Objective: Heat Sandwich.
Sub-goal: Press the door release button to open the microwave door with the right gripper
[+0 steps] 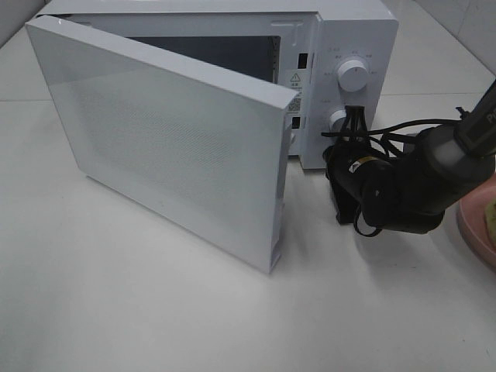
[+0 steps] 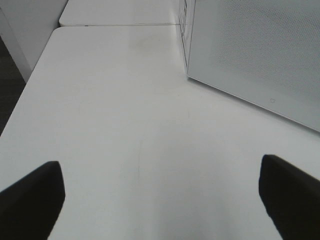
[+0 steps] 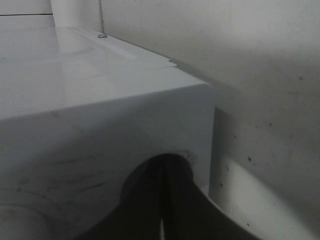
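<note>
Sandwich (image 1: 491,215) only a pale yellow-green sliver on pink plate (image 1: 470,223); left gripper (image 2: 160,170) released, right gripper (image 3: 164,167) clenched shut.

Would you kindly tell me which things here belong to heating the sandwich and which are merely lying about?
Job: open white microwave oven; round pink plate; sandwich, a pale sliver at the edge; shut right end effector by the lower dial.
Bystanders: white tabletop; open left end effector.

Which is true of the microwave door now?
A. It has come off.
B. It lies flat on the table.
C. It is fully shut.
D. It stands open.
D: the door is swung out from the microwave, and the dark inside shows behind it.
</note>
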